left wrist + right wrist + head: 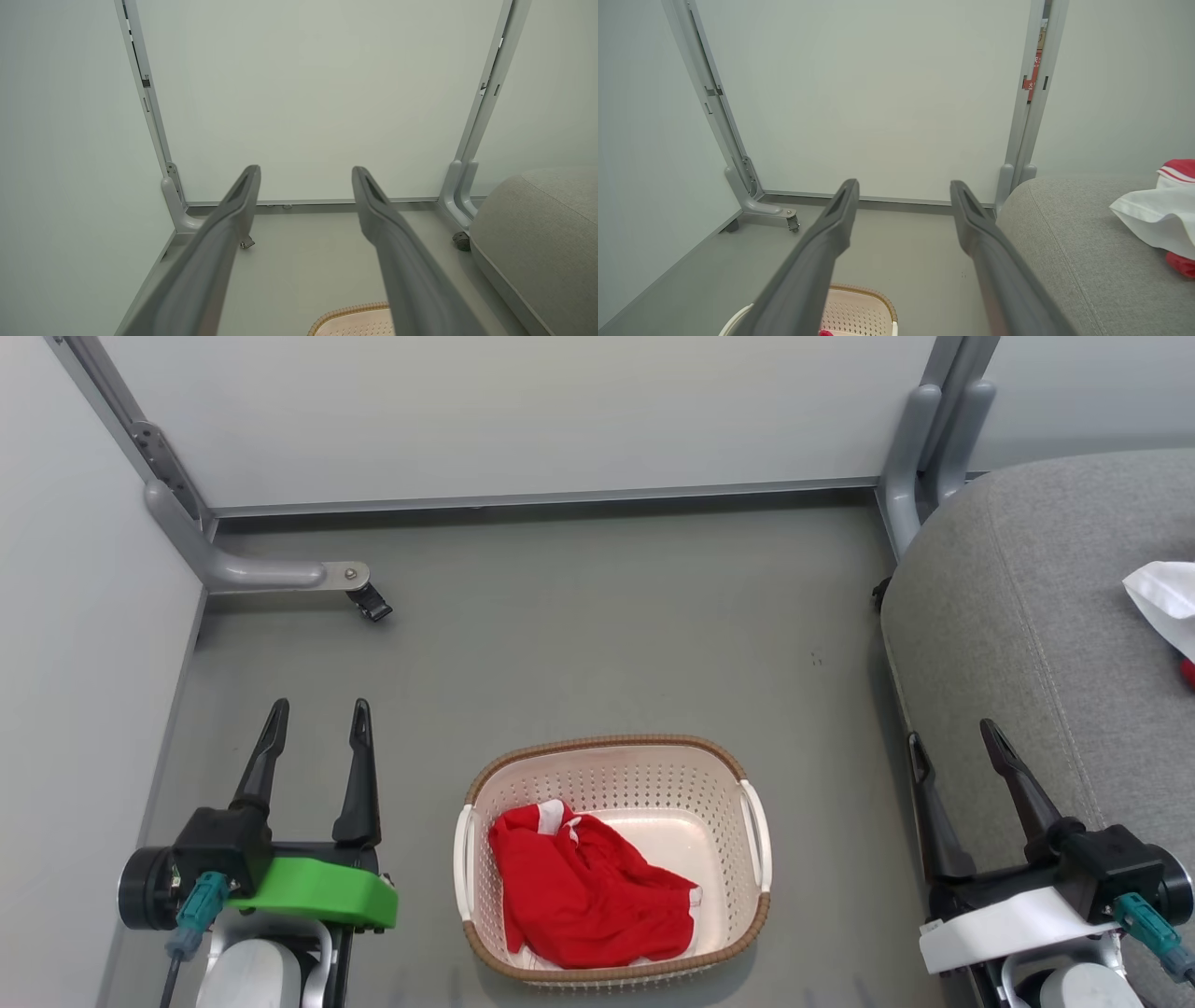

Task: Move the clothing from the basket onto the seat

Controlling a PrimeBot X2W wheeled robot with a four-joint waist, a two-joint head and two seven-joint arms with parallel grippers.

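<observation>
Red shirt (588,887) crumpled in the cream basket (635,784), grey seat (1008,644) off to its right. Left gripper (319,707) and right gripper (952,733) both spread wide, empty. Pre-grab stage, probably; next needs a reach down into that fabric.

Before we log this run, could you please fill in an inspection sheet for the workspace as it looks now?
Surface: grey floor; the basket stands on it.
Job's things: red shirt crumpled in the basket; white and red fabric lies on the seat, at the robot's right.
Clutter: nothing seen.
End effectors: left end effector and right end effector both open, empty, either side of the basket.
Cables: teal-plugged lead at the left wrist, another at the right.
Surroundings: pale partition panels on grey castored feet.
</observation>
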